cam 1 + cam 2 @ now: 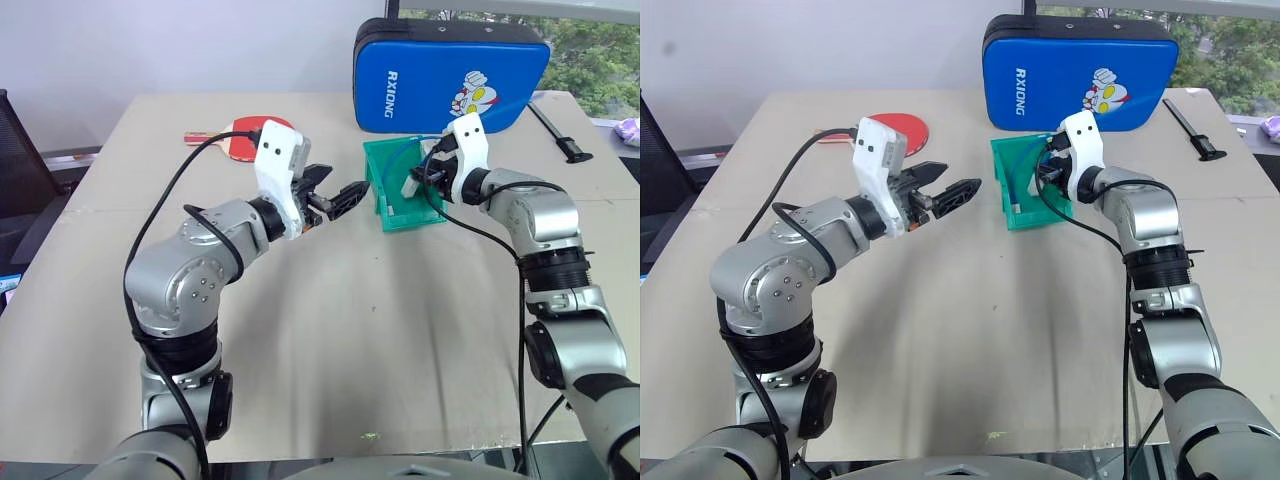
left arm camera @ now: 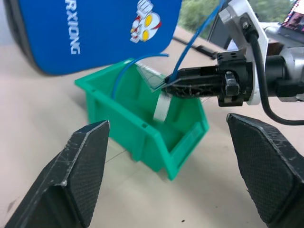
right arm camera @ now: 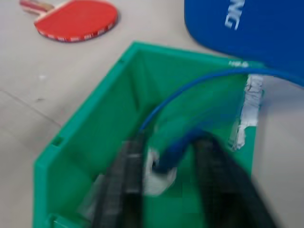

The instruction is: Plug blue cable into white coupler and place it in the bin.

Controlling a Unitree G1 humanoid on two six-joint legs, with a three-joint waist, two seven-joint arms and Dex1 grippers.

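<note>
The teal-green bin (image 1: 386,216) stands on the table in front of the blue case. My right gripper (image 2: 168,86) hovers over its open top, fingers (image 3: 124,180) parted. Between them sits the white coupler (image 2: 161,107), hanging down into the bin with the end of the blue cable (image 2: 191,46) plugged into it. The cable arches up and back over the bin's rear wall (image 3: 204,78). My left gripper (image 1: 346,181) is open and empty. It is raised above the table just left of the bin and points level toward it.
A blue padded case (image 1: 440,75) with a cartoon print lies right behind the bin. A red paddle (image 1: 245,135) lies on the far left of the table behind my left hand. A black tool (image 1: 560,135) lies at the far right edge.
</note>
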